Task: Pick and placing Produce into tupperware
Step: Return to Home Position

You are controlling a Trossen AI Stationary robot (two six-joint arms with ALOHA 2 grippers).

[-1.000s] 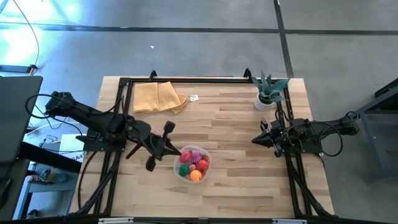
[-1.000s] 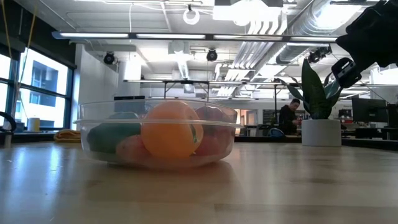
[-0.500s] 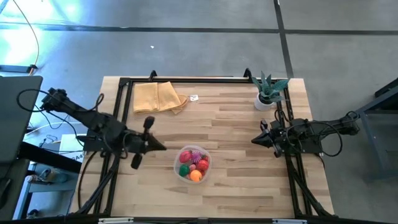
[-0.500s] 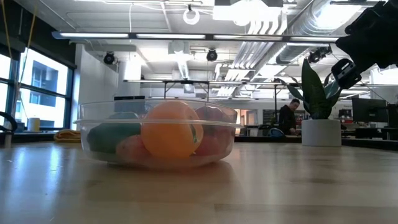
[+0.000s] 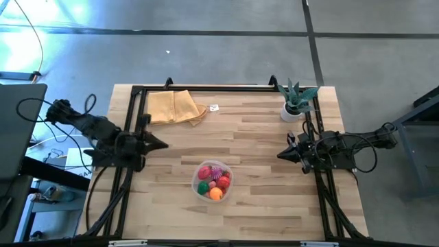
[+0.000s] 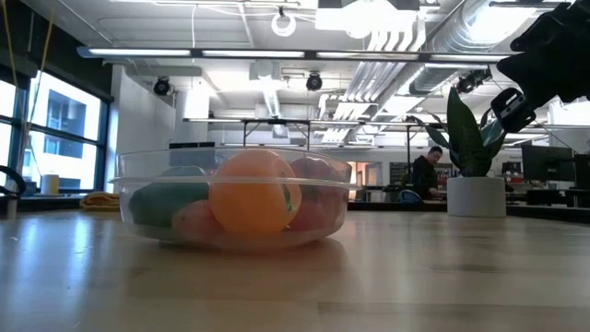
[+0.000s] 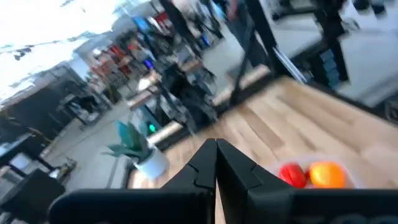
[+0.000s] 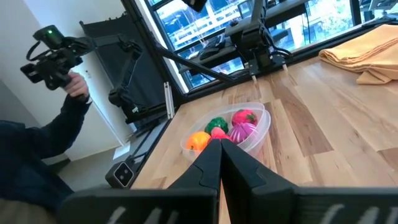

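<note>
My left gripper [image 5: 163, 145] sits at the left edge of the surface [image 5: 260, 130] in the high view, with its tip pointing right. In the frame it is lower than the folded yellow cloth [image 5: 175, 107] and higher than the tupperware [image 5: 194, 184]. Its two fingers [image 7: 205, 168] are pressed together with nothing between them. My right gripper [image 5: 280, 155] is at the right edge of the surface, pointing left. It is also closed and empty, and its fingers [image 8: 208, 165] meet at a point in the lower middle of the right wrist view.

The tupperware stands in the lower middle of the surface, between my two grippers and well apart from both. The produce [image 5: 212, 182] lies heaped inside it. It includes an orange piece [image 8: 199, 141], a green piece [image 8: 217, 124], a red piece [image 8: 244, 117] and a spiky magenta piece [image 8: 239, 132]. In the low view the orange piece is at the front, against the clear wall.

The cloth lies at the upper left of the surface, near the frame rail. The plant [image 5: 296, 99] in its white pot stands at the upper right corner. A small white tag [image 5: 215, 108] lies just right of the cloth.

At the left edge of the right wrist view, a person [image 8: 37, 155] in a dark sleeve holds up a black device [image 8: 53, 56]. Another person [image 6: 427, 171] sits far back in the room in the low view, just left of the pot.
</note>
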